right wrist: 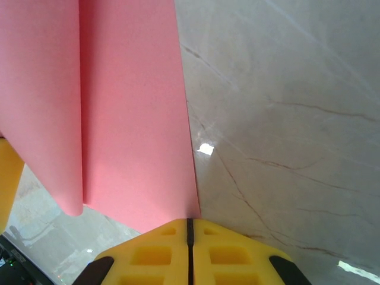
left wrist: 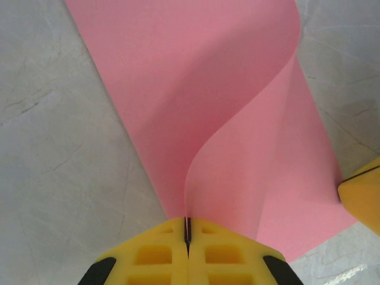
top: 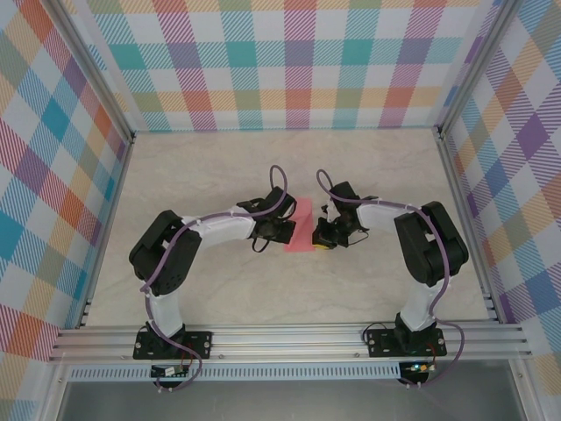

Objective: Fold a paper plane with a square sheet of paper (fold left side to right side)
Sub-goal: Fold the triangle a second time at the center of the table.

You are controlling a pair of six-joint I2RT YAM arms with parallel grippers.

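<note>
The square sheet of paper (top: 303, 230) is plain pink and lies on the table between my two grippers. My left gripper (left wrist: 187, 222) is shut on the sheet's left edge. It holds that side raised, so the paper (left wrist: 237, 119) curls over the flat part. In the right wrist view the lifted flap hangs at the left above the flat layer of the sheet (right wrist: 130, 119). My right gripper (right wrist: 190, 221) is shut, with its tips down at the sheet's right edge. One yellow finger of the right gripper (left wrist: 362, 190) shows beside that edge. A paper plane is out of view.
The table (top: 210, 175) is pale marble with bare surface all around the sheet. Checked walls (top: 289, 61) enclose it at the back and sides. An aluminium rail (top: 289, 338) with both arm bases runs along the near edge.
</note>
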